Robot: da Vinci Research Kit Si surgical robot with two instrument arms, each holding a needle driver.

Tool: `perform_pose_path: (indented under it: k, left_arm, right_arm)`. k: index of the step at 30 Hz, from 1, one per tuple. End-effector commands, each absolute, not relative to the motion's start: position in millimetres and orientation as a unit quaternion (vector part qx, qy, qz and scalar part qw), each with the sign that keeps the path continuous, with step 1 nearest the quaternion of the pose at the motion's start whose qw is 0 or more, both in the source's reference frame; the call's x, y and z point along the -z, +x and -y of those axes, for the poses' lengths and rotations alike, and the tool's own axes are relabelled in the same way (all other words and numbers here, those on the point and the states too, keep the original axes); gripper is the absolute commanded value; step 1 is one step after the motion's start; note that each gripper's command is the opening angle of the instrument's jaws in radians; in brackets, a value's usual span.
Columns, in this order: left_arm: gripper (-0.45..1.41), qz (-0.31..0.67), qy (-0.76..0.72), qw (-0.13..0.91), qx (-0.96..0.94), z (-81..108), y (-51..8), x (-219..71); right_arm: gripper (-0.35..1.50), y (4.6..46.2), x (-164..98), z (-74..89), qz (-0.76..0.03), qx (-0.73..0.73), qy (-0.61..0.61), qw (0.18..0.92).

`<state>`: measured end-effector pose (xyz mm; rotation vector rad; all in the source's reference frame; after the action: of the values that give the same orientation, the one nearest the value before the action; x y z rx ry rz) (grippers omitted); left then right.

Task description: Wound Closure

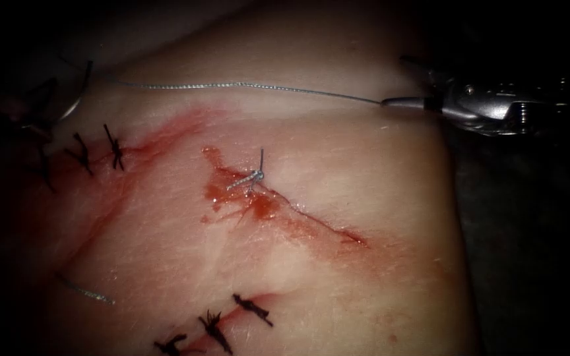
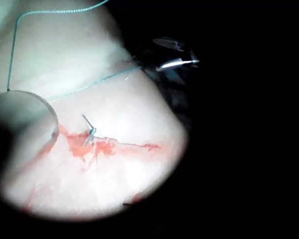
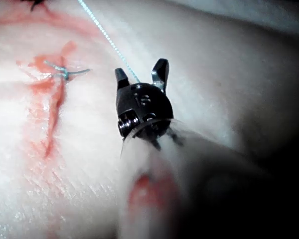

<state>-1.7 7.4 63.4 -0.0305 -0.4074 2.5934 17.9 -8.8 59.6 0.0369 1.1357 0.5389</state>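
The right arm's end effector (image 1: 394, 82) sat at the right edge of the tissue (image 1: 338, 171), well to the right of the cut (image 1: 311, 217). Its two jaws stood clearly apart and gripped nothing. In the right wrist view, the same end effector (image 3: 140, 68) showed both dark jaw tips spread, with the thread (image 3: 107, 35) passing between them.

From those jaws the thread (image 1: 232, 84) stretched in a nearly straight line leftward across the top of the tissue, into the shadow at far left. There the left arm's end effector (image 1: 44, 112) was a dark shape, and it could not be made out how it was set or what it held. A small bright curved glint (image 1: 70, 109) beside it may have been the needle, though this was uncertain.

On the cut's upper left end sat a pale knot (image 1: 253, 177) with a short tail standing up, surrounded by red fluid (image 1: 258, 204). Dark finished stitches (image 1: 113, 148) lay at upper left, and more dark stitches (image 1: 218, 327) at the lower edge. A loose thread piece (image 1: 87, 292) lay at lower left.
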Motion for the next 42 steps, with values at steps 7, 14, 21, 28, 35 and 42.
perform_pose_path:
  k: [7, 14, 21, 28, 35, 42]
  left_arm:
    - [-0.45, 0.002, -0.036, 0.285, -0.958, -8.7, -7.3, -65]
    - [-0.45, -0.07, -0.041, 0.26, -0.962, -8.7, -12.1, -67]
    - [-0.45, -0.141, -0.006, 0.235, -0.962, -7.3, -15.9, -68]
    - [-0.45, -0.206, 0.062, 0.227, -0.95, -5.9, -18.2, -68]
    - [-0.45, -0.245, 0.097, 0.222, -0.939, -4.7, -19.9, -67]
    - [-0.45, -0.276, 0.132, 0.213, -0.928, -4.1, -20.6, -67]
  right_arm:
    - [1.3, 22.0, -56, 8.5, -0.568, -0.364, 0.047, 0.737]
    - [1.33, 25.5, -51, 8.7, -0.549, -0.491, 0.079, 0.672]
    - [0.88, 29.9, -46, 10.8, -0.531, -0.573, 0.133, 0.609]
    - [1.0, 33.5, -46, 12.1, -0.508, -0.634, 0.049, 0.581]
    - [0.81, 35.2, -50, 13.9, -0.467, -0.65, 0.032, 0.598]
    - [0.81, 34.7, -54, 12.4, -0.453, -0.673, -0.01, 0.585]
